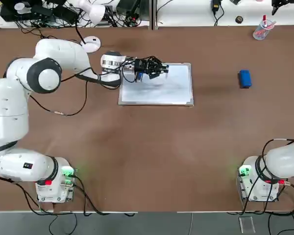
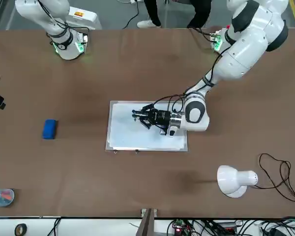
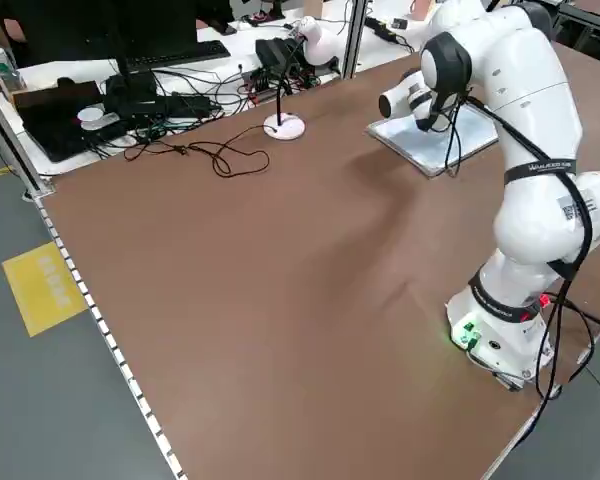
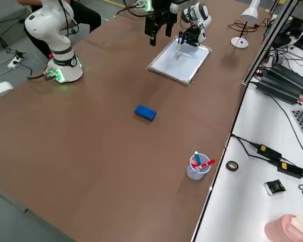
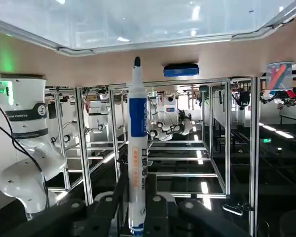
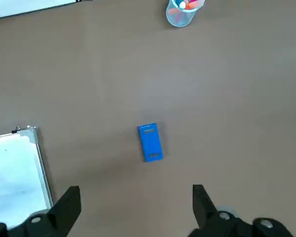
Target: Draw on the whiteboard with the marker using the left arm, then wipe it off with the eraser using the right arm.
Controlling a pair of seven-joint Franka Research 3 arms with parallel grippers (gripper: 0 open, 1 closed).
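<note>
The whiteboard (image 1: 157, 88) is taken as the landmark; it is laid flat on the brown table (image 1: 147, 147), near the far edge from the arms' bases. In the top view the left arm (image 1: 44, 73) is seen stretched out from its base toward the board, with its wrist turned level. The left gripper (image 1: 159, 68) is held over the whiteboard's far part, on the side nearer the right arm. Its fingers are clamped on the marker (image 5: 136, 148), which is shown in the left wrist view rising straight between the finger pads, white-bodied with a blue band and a dark tip. From the right side view the marker's tip appears to be at the board's surface, but contact cannot be confirmed. No clear drawn line can be made out on the board.

The eraser (image 1: 244, 78), a small bright blue block, is found on the table well apart from the whiteboard, on the right arm's side of it. A clear cup (image 1: 262, 29) holding red items is placed farther off beyond the eraser, near the table's far corner. A white desk lamp (image 2: 233, 181) is set just beyond the whiteboard's far edge, toward the left arm's side.

The right arm (image 1: 284, 164) is held still with its gripper high above the table, on the eraser's side of the whiteboard. The right gripper (image 6: 135, 207) is seen in its wrist view with its fingers spread wide and nothing between them, looking down on the eraser and one corner of the board.
</note>
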